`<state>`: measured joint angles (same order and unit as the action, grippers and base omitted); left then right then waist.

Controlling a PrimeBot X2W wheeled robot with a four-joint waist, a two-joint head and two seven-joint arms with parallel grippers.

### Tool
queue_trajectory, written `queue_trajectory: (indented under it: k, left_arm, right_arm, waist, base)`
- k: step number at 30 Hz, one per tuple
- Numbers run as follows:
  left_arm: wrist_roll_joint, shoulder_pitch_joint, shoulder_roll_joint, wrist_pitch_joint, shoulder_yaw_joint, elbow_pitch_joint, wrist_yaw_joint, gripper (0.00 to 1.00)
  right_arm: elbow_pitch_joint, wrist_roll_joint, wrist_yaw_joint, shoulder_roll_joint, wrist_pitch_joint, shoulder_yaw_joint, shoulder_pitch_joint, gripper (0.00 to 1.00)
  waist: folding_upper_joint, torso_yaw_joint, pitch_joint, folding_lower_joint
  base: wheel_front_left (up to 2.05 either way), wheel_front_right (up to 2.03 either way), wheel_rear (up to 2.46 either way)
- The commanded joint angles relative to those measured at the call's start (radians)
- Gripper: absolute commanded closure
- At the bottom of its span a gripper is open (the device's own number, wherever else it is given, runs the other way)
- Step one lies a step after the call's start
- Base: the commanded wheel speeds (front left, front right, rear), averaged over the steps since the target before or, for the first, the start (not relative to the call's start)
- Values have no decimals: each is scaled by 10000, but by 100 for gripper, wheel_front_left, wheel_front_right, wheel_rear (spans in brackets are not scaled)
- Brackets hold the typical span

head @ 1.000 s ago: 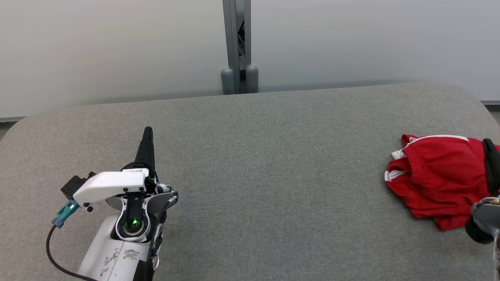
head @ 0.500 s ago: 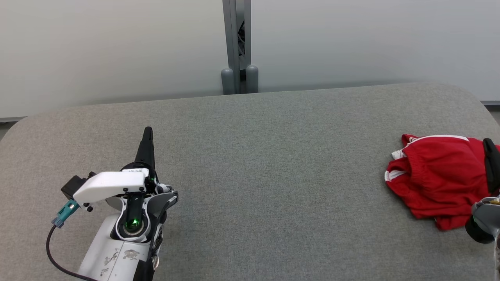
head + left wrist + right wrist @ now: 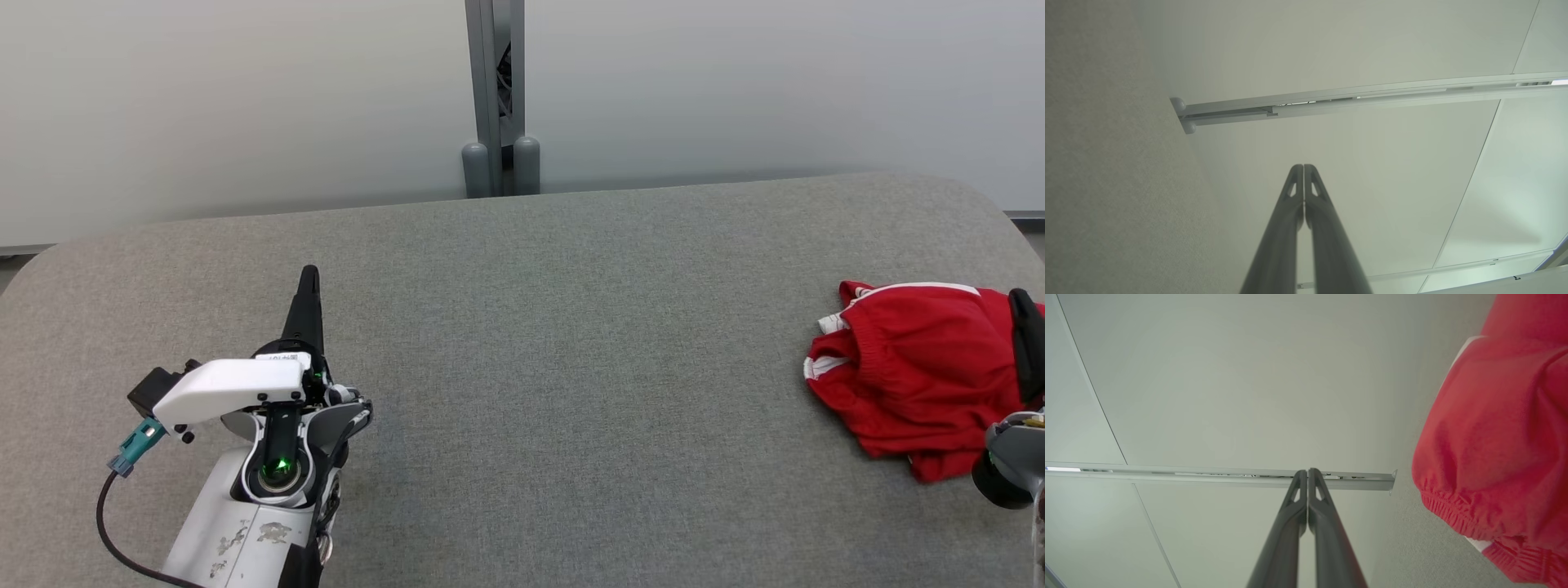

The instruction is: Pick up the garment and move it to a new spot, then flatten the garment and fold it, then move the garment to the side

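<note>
No change is seen since a second ago: the red garment (image 3: 914, 367) is left bunched on the worktop (image 3: 571, 367) at the right edge of the frame; the right gripper (image 3: 1020, 306) close by it and the left gripper (image 3: 309, 282) at lower left are kept clenched, empty, so no step is judged under way

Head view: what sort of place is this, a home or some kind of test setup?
Probably a lab-style test cell rather than a home: a grey fabric-covered table, plain white partition panels joined by a grey metal post, and a red garment laid out on it.
</note>
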<state>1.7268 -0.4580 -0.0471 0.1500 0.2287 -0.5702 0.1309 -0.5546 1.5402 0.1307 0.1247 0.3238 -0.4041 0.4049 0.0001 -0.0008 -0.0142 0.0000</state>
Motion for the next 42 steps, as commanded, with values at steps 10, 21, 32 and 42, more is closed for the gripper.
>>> queue_trajectory:
  k: [10,21,32,42]
  left_arm:
    - [-3,-81,-22,-7,-34,-23,42,100]
    - [-3,-80,-22,-6,-33,-22,42,100]
    - [-2,-80,-22,-6,-33,-21,42,100]
    - [-2,-80,-22,-6,-32,-20,42,100]
  right_arm:
    - [15,79,0,75,-52,59,24,100]
    - [14,100,0,91,-70,79,14,100]
    - [13,116,0,104,-86,94,7,100]
    - [14,134,0,114,-102,107,1,100]
  waist:
    - [-1,0,0,0]
    - [-1,0,0,0]
    - [-1,0,0,0]
    - [-1,0,0,0]
  base:
    - [0,0,0]
    - [0,0,0]
    - [0,0,0]
    - [0,0,0]
